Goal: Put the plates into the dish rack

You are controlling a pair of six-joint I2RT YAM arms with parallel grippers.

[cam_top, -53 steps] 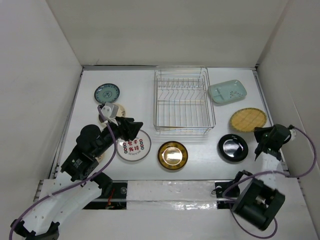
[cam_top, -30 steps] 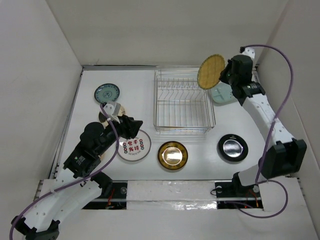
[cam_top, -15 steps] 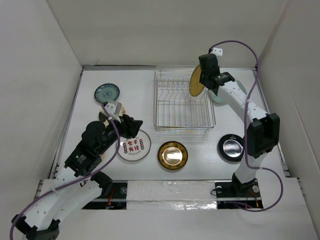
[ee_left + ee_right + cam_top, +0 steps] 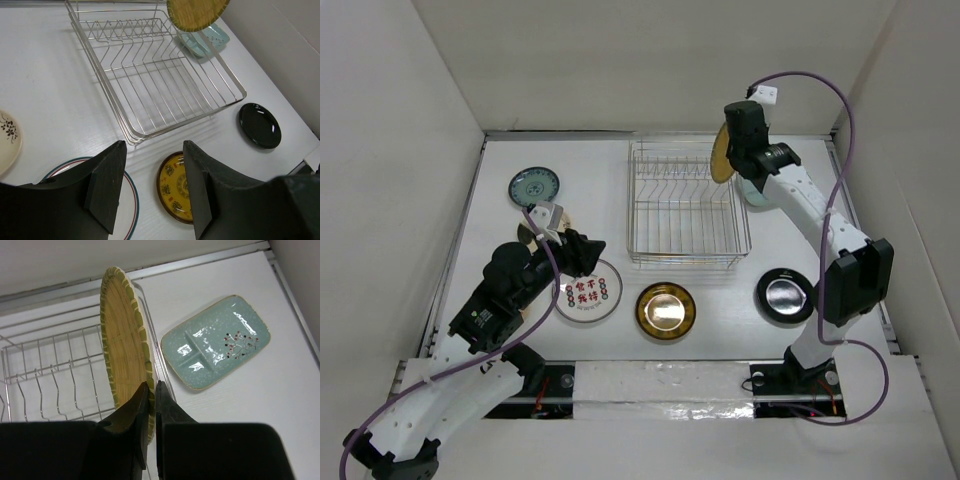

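My right gripper (image 4: 732,150) is shut on the rim of the woven tan plate (image 4: 722,156). It holds the plate on edge above the far right corner of the silver wire dish rack (image 4: 688,262). In the right wrist view the fingers (image 4: 151,386) pinch the plate (image 4: 125,350) beside the rack's right rim (image 4: 155,347). My left gripper (image 4: 586,254) is open and empty, and hovers over the white plate with red characters (image 4: 588,292). The gold plate (image 4: 666,310), the black plate (image 4: 786,295) and the teal plate (image 4: 534,186) lie on the table.
The pale green rectangular plate (image 4: 216,342) lies right of the rack, under my right arm. The cream plate (image 4: 7,137) lies left of my left gripper (image 4: 154,150). White walls enclose the table on three sides. The rack (image 4: 150,85) holds no plates.
My right arm picked the woven plate up from the table's right side and carried it to the rack's far right corner. My left arm has not moved.
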